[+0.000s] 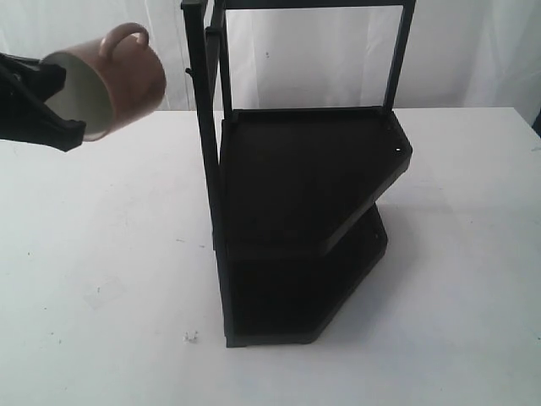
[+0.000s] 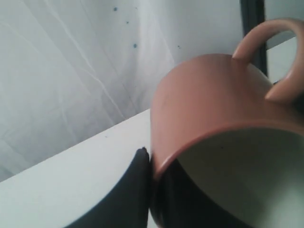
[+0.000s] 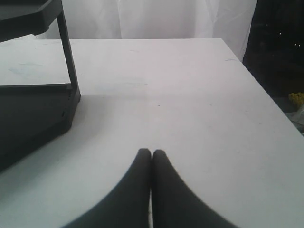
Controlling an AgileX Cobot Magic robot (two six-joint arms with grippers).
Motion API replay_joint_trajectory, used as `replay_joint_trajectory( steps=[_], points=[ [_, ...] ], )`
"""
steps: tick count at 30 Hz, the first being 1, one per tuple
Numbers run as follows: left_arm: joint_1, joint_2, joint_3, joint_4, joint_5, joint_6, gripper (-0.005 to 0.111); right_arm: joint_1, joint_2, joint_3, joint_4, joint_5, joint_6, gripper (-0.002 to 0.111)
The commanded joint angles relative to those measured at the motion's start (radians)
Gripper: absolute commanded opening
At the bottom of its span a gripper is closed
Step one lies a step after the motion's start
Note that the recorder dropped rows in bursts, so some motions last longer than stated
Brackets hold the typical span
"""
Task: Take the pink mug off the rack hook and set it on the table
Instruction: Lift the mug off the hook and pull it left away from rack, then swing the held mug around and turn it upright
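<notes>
Exterior view | left pincer (image 1: 72,100) clamped on pink mug (image 1: 131,80) rim

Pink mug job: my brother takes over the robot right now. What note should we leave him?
Left gripper: jaws shut on the rim of the small dusty-pink ceramic mug, which is tilted in the air, left of the tall black two-shelf rack.
Right gripper: jaws shut, empty, over the flat white table.
Done: the mug is off the thin dark rack hook.
Left to do: lower the mug, stand it upright on the table, let go.
</notes>
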Motion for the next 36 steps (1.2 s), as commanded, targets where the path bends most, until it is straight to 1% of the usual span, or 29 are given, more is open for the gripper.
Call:
replay_joint_trajectory(
  steps=[1, 4, 7, 9, 12, 15, 18, 27, 28, 29, 30, 31, 32, 33, 34, 35, 36],
  points=[
    [-0.012, -0.011, -0.086, -0.270, -0.146, 0.377, 0.000, 0.006, -0.003, 0.002, -0.006, -0.004, -0.002, 0.000],
    [-0.027, -0.013, -0.105, -0.270, -0.225, 0.401, 0.000, 0.006, -0.003, 0.002, -0.006, -0.004, -0.002, 0.000],
    [-0.029, -0.013, -0.105, -0.270, -0.219, 0.421, 0.000, 0.006, -0.003, 0.002, -0.006, -0.004, -0.002, 0.000],
    [-0.031, -0.013, -0.105, -0.270, -0.147, 0.421, 0.000, 0.006, -0.003, 0.002, -0.006, -0.004, -0.002, 0.000],
    [-0.031, -0.013, -0.105, -0.270, 0.010, 0.423, 0.000, 0.006, -0.003, 0.002, -0.006, -0.004, -0.002, 0.000],
    [-0.031, -0.013, -0.105, -0.270, 0.101, 0.425, 0.000, 0.006, -0.003, 0.002, -0.006, -0.004, -0.002, 0.000],
    [-0.031, -0.013, -0.105, -0.270, 0.102, 0.425, 0.000, 0.006, -0.003, 0.002, -0.006, -0.004, -0.002, 0.000],
    [-0.031, -0.013, -0.094, -0.270, 0.042, 0.414, 0.000, 0.006, -0.003, 0.002, -0.006, -0.004, 0.025, 0.000],
    [-0.031, -0.013, -0.076, -0.213, 0.038, 0.316, 0.000, 0.006, -0.003, 0.002, -0.006, -0.004, 0.025, 0.000],
    [-0.027, -0.013, -0.062, -0.119, 0.038, 0.207, 0.000, 0.006, -0.003, 0.002, -0.006, -0.004, 0.025, 0.000],
    [-0.012, -0.013, -0.036, 0.103, 0.045, -0.077, 0.000, 0.006, -0.003, 0.002, -0.006, -0.004, 0.025, 0.000],
    [0.007, -0.013, -0.020, 0.274, 0.097, -0.285, 0.000, 0.006, -0.003, 0.002, -0.006, -0.004, 0.025, 0.000],
    [0.024, -0.013, -0.016, 0.463, 0.175, -0.501, 0.000, 0.006, -0.003, 0.002, -0.006, -0.004, 0.025, 0.000],
    [0.043, -0.013, -0.021, 0.688, 0.287, -0.785, 0.000, 0.006, -0.003, 0.002, -0.006, -0.004, 0.025, 0.000],
    [0.058, -0.013, -0.031, 0.868, 0.359, -1.027, 0.000, 0.006, -0.003, 0.002, -0.006, -0.004, 0.025, 0.000],
    [0.073, -0.013, -0.046, 1.031, 0.424, -1.213, 0.000, 0.006, -0.003, 0.002, -0.006, -0.004, 0.025, 0.000],
    [0.084, -0.013, -0.059, 1.152, 0.470, -1.347, 0.000, 0.006, -0.003, 0.002, -0.006, -0.004, 0.025, 0.000]
  ],
)
